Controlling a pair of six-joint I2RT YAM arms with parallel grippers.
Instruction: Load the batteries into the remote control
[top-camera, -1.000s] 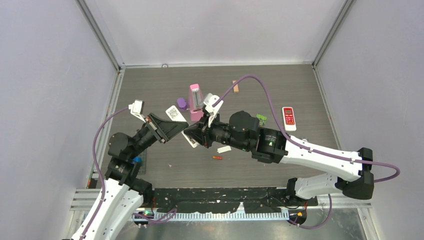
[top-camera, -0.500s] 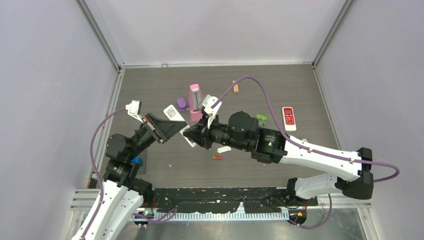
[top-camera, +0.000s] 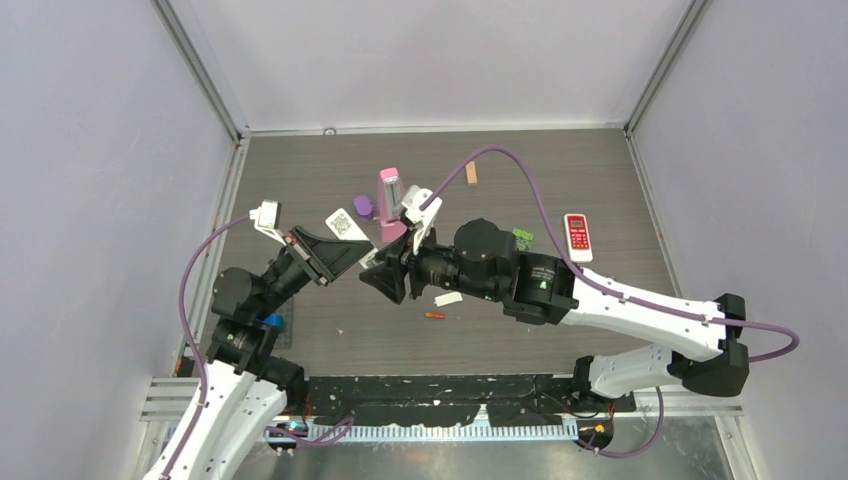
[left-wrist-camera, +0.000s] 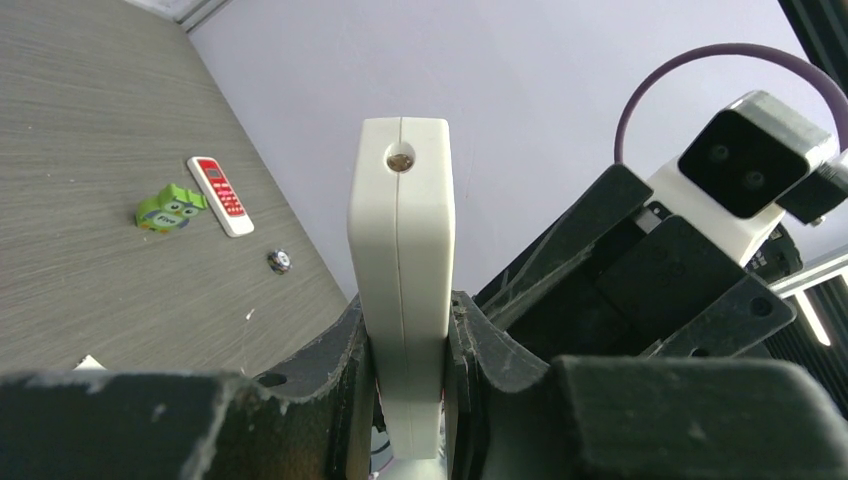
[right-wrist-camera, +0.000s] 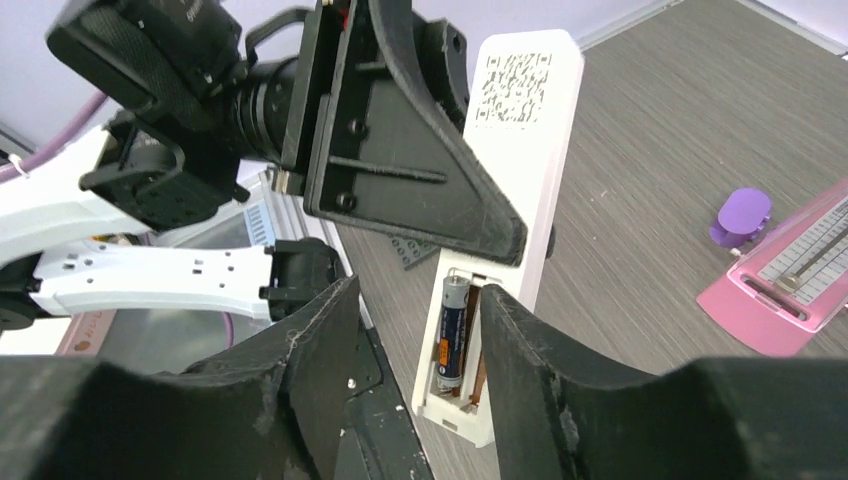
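Note:
My left gripper (top-camera: 345, 256) is shut on the white remote control (top-camera: 343, 224), holding it above the table; the left wrist view shows it edge-on (left-wrist-camera: 400, 240) between the jaws. In the right wrist view the remote control (right-wrist-camera: 520, 150) shows a QR sticker and an open battery bay with one dark battery (right-wrist-camera: 452, 330) lying in it. My right gripper (right-wrist-camera: 415, 320) is open, its jaws standing on either side of that bay end, holding nothing. In the top view the right gripper (top-camera: 385, 276) covers the remote's lower end. A red-orange battery (top-camera: 434, 315) lies on the table.
A small white flat piece (top-camera: 449, 298) lies near the orange battery. Behind stand a pink device (top-camera: 390, 200), a purple cap (top-camera: 364, 207), a wooden block (top-camera: 471, 173), a green owl (top-camera: 523, 238) and a red-and-white remote (top-camera: 577, 237). A blue object (top-camera: 273, 322) sits by the left arm.
My right gripper has opened and stayed over the remote's lower end, which it now hides in the top view. The left arm holds the remote as before.

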